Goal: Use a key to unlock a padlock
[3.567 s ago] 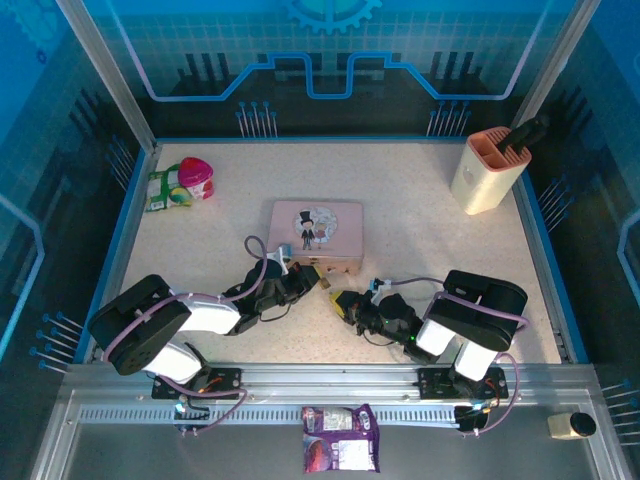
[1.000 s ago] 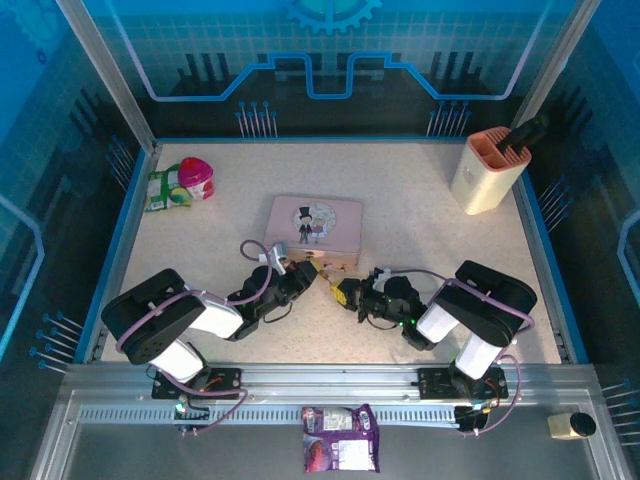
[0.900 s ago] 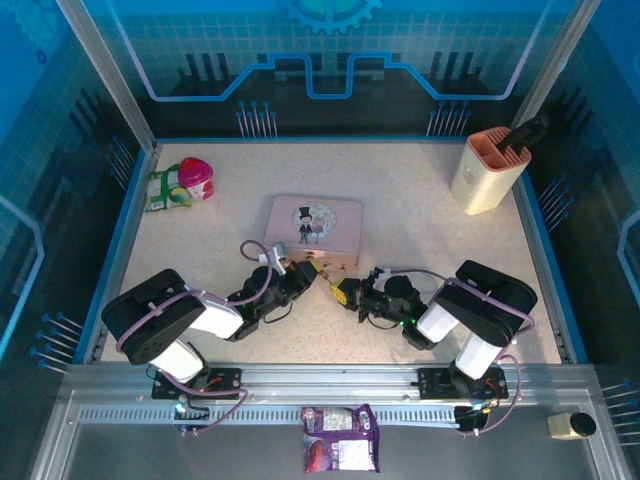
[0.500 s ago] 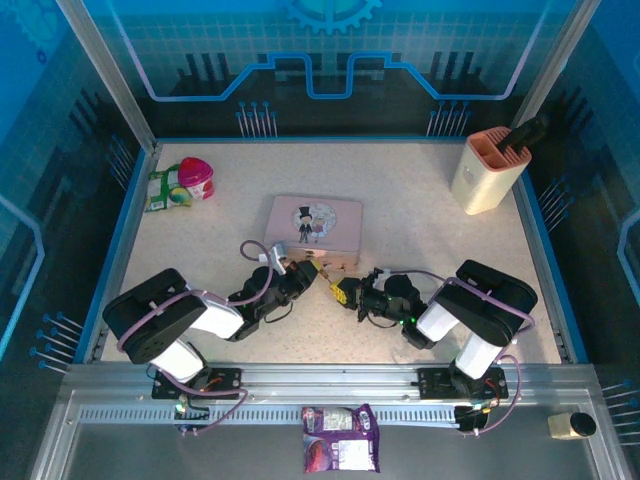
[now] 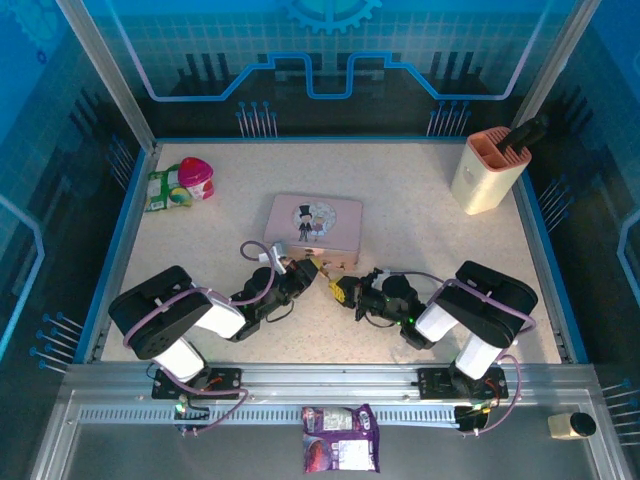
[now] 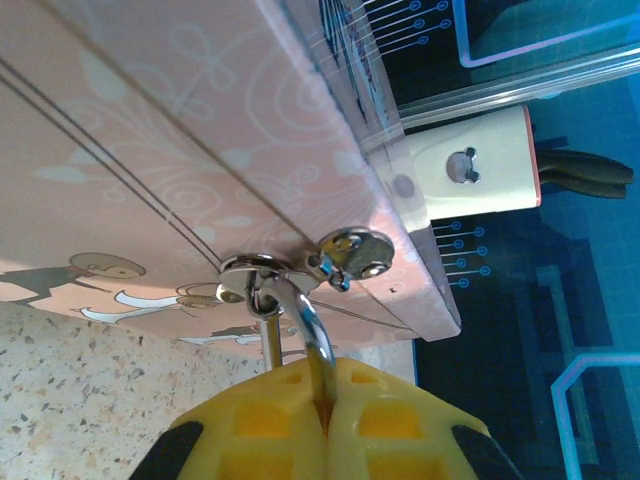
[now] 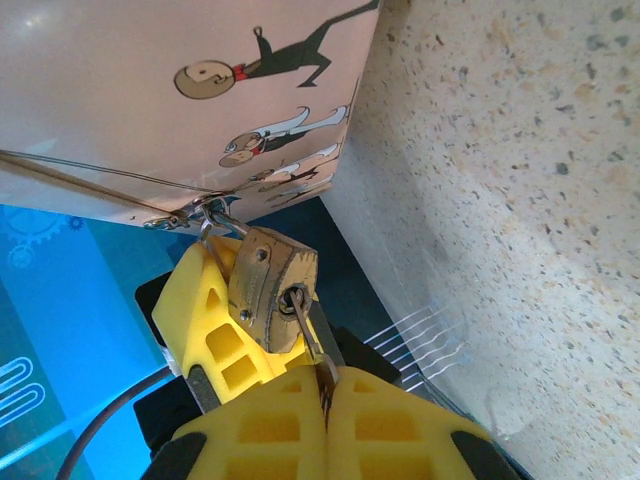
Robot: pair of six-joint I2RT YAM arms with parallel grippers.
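The padlock, a small brass body with a thin silver shackle, hangs from the hasp on the front of the pink tin. My left gripper is shut on the shackle just below the hasp. The key is a thin metal blade with its tip in the keyhole on the padlock's underside. My right gripper is shut on the key's other end. From above, the left gripper and the right gripper meet nose to nose at the tin's near edge, with the padlock between them.
A beige holder with a dark tool stands at the back right. A green packet and a pink tub are at the back left. A purple snack bag rests on the front rail. Blue rims bound the speckled table.
Over the last second the right gripper has stayed still at the padlock. Since the oldest frame both arms have moved closer to the tin's front edge.
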